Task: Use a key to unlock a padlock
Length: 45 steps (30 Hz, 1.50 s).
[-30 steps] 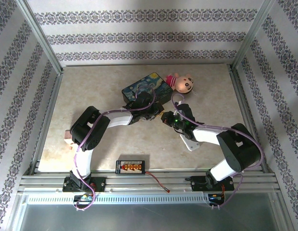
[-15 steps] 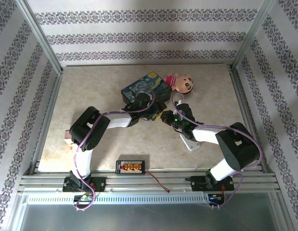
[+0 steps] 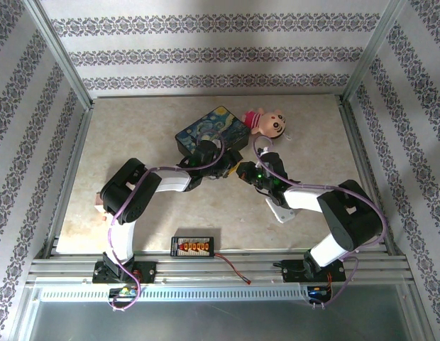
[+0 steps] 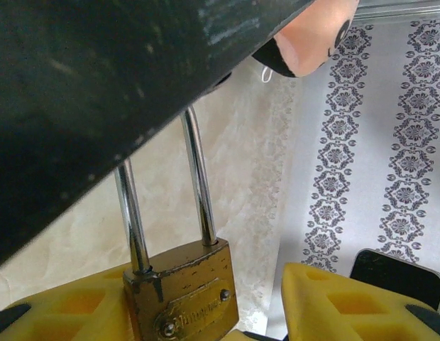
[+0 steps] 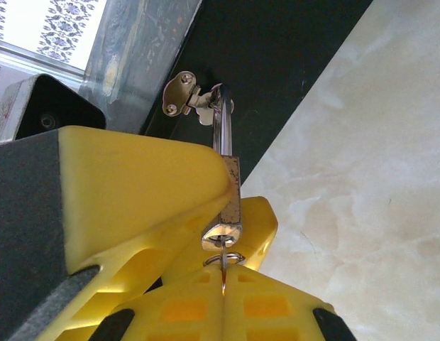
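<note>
Overhead: you have both arms reaching to the middle of the desk (image 3: 135,142), claws tip to tip just in front of the Starry Night case (image 3: 206,128). The pink plush doll (image 3: 268,123) lies just beside the case's far right corner.
Padlock: your brass padlock (image 4: 183,295) stands upright between the left claw's yellow fingers. Its silvery shackle (image 4: 199,177) rises until a dark blurred edge hides its top.
Left claw (image 4: 206,284): partly spread. The padlock body leans on one finger (image 4: 64,305), and you can see a clear gap to the other finger (image 4: 333,298), so it does not clamp the lock.
Right claw (image 5: 223,280): closed tight, its two yellow fingers pressed together on the key (image 5: 221,234).
Key: it sits at the padlock's underside, seen edge-on from the right wrist, with a small wire ring (image 5: 231,257) at its head. You cannot tell how deep it is in the lock.
Case latch: a small silvery clasp (image 5: 181,92) on the dark case wall, just beside the shackle top.
Near edge: a connector board (image 3: 194,246) with a red-black wire (image 3: 234,270). A white block (image 3: 280,212) lies just beside the right forearm.
</note>
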Motion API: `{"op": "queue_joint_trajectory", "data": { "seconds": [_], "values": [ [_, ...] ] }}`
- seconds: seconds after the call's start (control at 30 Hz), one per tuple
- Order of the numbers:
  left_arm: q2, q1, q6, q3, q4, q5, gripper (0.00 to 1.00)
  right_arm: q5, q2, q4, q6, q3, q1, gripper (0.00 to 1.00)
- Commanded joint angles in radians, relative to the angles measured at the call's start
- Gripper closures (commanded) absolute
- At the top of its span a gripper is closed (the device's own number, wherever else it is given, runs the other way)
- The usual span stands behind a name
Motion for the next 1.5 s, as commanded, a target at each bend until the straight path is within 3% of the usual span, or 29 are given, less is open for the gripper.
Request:
{"op": "queue_joint_trajectory", "data": {
  "seconds": [0.0,0.07,0.2,0.43,0.5,0.83,0.93,1.0,1.33,1.47],
  "values": [
    [0.046,0.001,-0.114,-0.05,-0.166,0.037,0.5,0.01,0.03,0.052,0.013,0.039,-0.013,1.0],
    [0.046,0.001,-0.112,-0.051,-0.176,0.023,0.51,0.006,0.034,0.056,0.016,0.042,-0.011,1.0],
    [0.046,0.001,-0.118,-0.058,-0.178,0.002,0.65,0.002,0.038,0.059,0.018,0.047,-0.01,1.0],
    [0.028,0.001,-0.11,-0.072,-0.171,-0.027,0.66,0.002,0.041,0.062,0.02,0.045,-0.01,1.0],
    [0.021,0.001,-0.101,-0.072,-0.177,-0.036,0.8,-0.003,0.047,0.066,0.022,0.047,-0.01,1.0],
    [0.011,0.001,-0.091,-0.093,-0.141,-0.032,0.89,-0.015,0.092,0.131,0.035,0.059,-0.012,1.0],
    [0.008,0.0,-0.092,-0.102,-0.134,-0.029,0.9,-0.026,0.098,0.149,0.023,0.074,-0.016,0.8],
    [0.003,0.001,-0.092,-0.106,-0.134,-0.031,0.95,-0.026,0.086,0.133,-0.006,0.08,-0.016,0.75],
    [-0.011,0.001,-0.091,-0.11,-0.125,-0.027,0.98,0.025,-0.062,-0.02,-0.179,0.039,-0.021,0.7],
    [-0.017,0.002,-0.08,-0.107,-0.133,-0.028,0.98,0.024,-0.101,-0.057,-0.177,0.036,-0.053,0.62]
  ]
}}
